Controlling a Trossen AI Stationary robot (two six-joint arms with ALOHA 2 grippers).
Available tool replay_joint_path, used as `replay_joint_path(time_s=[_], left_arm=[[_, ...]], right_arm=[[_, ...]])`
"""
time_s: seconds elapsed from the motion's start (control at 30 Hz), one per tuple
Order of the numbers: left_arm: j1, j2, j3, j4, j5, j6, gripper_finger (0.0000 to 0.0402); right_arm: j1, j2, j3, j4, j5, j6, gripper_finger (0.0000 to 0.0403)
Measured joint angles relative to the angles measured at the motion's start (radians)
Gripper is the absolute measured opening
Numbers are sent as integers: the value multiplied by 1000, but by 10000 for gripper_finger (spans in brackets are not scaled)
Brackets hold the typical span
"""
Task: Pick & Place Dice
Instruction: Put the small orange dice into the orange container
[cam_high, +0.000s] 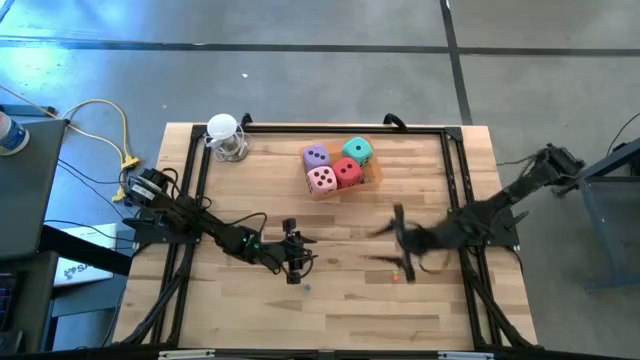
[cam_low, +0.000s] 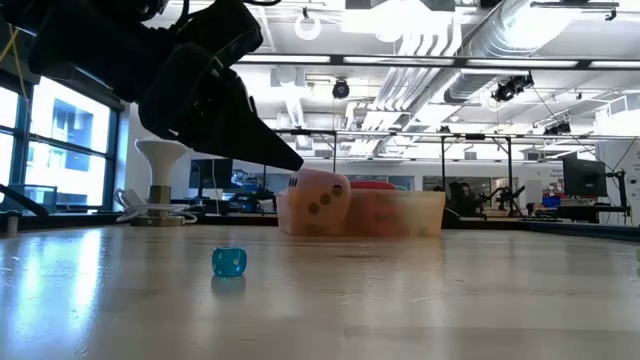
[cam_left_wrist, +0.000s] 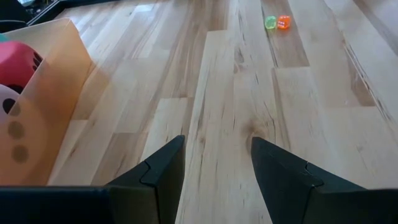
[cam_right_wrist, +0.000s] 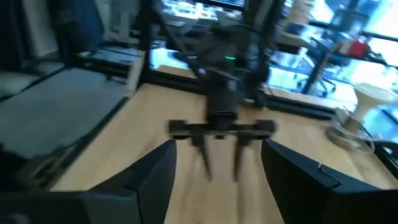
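Dice packed in tray, far-centre tabletop (cam_high: 250, 320).
High: purple (cam_high: 316, 156), teal (cam_high: 357, 151), pink (cam_high: 322, 180), red (cam_high: 347, 172) dice in tray (cam_high: 373, 178); left pincer (cam_high: 291, 262) near-centre. Left wrist: fingers (cam_left_wrist: 158, 171) apart, empty. Right wrist: right pincer (cam_right_wrist: 219, 163) spread, nothing held.

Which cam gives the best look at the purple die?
High view: the purple die shows whole from above, packed with three other dice in the orange tray. Low, left wrist and right wrist views don't show it.
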Motion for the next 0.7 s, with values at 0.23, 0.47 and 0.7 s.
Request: replay_joint_path(time_s=[0.23,0.47,0.7], left_arm=[[0,0,0,0,0,-21,177],[-3,0,0,0,0,-30,177],[-7,0,0,0,0,-35,177]], right_arm=[[259,89,150,-193,229,137,211],[341,234,313,-619,202,652,210],[346,348,319,-871,-56,1067,210]])
